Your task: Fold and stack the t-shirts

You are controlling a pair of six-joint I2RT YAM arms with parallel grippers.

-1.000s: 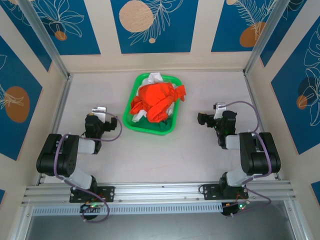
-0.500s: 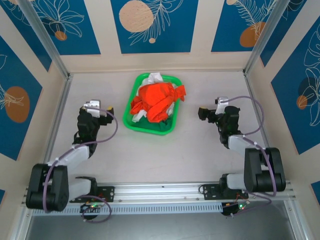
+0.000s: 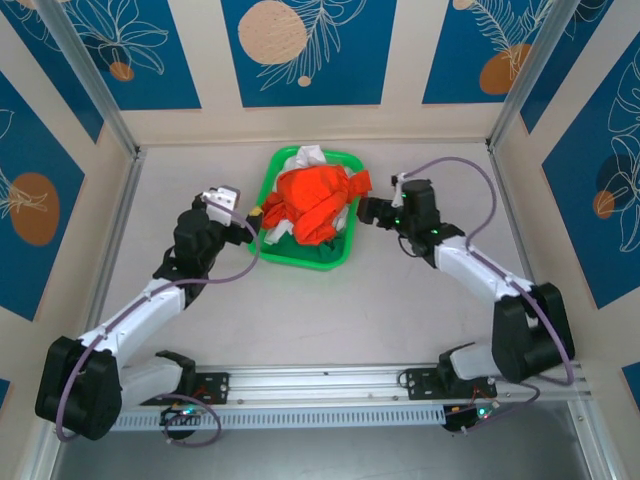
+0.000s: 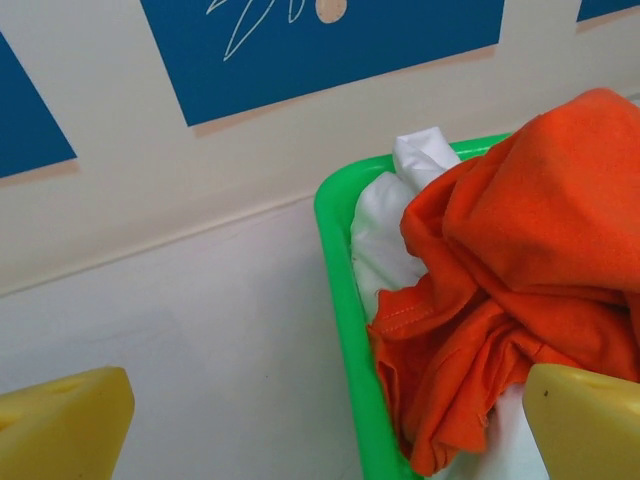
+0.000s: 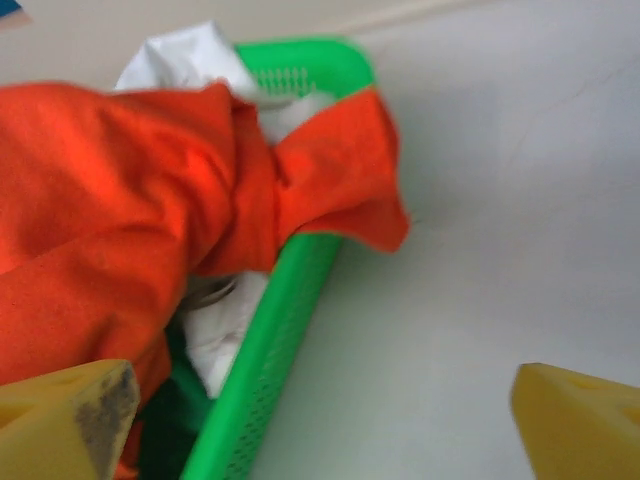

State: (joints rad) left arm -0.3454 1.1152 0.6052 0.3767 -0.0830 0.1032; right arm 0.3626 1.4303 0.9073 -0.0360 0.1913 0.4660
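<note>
A crumpled orange-red t-shirt [image 3: 315,205] lies heaped in the green tray [image 3: 300,258], one corner draped over the right rim. A white t-shirt [image 3: 305,157] lies under it and peeks out at the back. My left gripper [image 3: 250,222] is at the tray's left rim, open, its yellow fingers well above the rim [image 4: 345,300] with nothing held. My right gripper [image 3: 368,208] is at the right rim, open and empty. The left wrist view has orange cloth [image 4: 520,270] over white cloth [image 4: 385,225]. The right wrist view has the orange shirt [image 5: 110,200], white cloth [image 5: 185,55] and the tray wall [image 5: 270,340].
The tray stands at the back middle of the pale table [image 3: 320,310]. Patterned blue and cream walls [image 3: 300,50] close in the back and both sides. An aluminium rail [image 3: 320,385] with the arm bases runs along the near edge.
Both arms have stretched forward and inward to the tray. The left gripper moved right to the left rim, and the right gripper moved left to the right rim.
</note>
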